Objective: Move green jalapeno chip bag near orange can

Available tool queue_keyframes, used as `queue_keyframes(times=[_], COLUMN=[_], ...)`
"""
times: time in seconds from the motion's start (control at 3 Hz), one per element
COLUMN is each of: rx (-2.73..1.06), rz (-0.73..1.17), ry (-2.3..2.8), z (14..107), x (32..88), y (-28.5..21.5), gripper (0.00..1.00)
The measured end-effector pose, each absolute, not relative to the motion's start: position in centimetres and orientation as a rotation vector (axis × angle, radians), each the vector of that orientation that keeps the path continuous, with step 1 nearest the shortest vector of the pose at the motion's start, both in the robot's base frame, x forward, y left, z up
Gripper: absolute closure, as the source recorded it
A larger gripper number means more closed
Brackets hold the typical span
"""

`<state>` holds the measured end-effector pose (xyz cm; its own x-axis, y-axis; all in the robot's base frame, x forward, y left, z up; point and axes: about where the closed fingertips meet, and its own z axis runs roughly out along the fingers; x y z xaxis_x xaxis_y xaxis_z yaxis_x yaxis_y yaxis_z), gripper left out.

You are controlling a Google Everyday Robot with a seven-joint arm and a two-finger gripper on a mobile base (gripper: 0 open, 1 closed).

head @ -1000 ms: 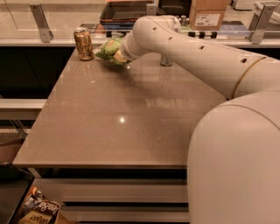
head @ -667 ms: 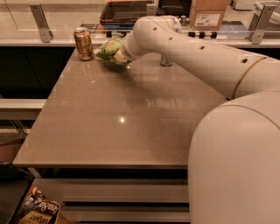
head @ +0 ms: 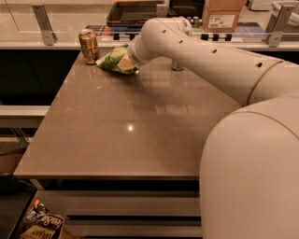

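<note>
Here: gripper (head: 128, 58) at the green jalapeno chip bag (head: 116, 60), far left corner of the table (head: 117, 140), with the orange can (head: 88, 45) just beside.
The bag lies crumpled on the tabletop, its left tip near the can's base; I cannot tell whether the two touch. The can stands upright at the table's back edge. The white arm (head: 210, 60) reaches in from the lower right, and its wrist end meets the bag's right side and hides the grip, so I cannot tell whether the bag is grasped or released. Behind the arm a small grey object (head: 176, 66) stands on the table, mostly covered. Beyond the table runs a counter with a dark tray (head: 133, 11) and a cardboard box (head: 223, 14). A dark snack bag (head: 39, 224) lies on the floor, lower left.
</note>
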<state>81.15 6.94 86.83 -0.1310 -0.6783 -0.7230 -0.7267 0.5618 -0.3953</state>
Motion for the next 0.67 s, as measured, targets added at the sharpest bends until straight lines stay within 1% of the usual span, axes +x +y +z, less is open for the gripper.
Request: queue_keyframes(times=[0.33, 0.67], rx=[-1.151, -1.151], rz=[0.066, 0.066], ry=[1.847, 1.847], z=[86.68, 86.68], x=[81.13, 81.13], y=[7.09, 7.1], gripper=[0.0, 0.0])
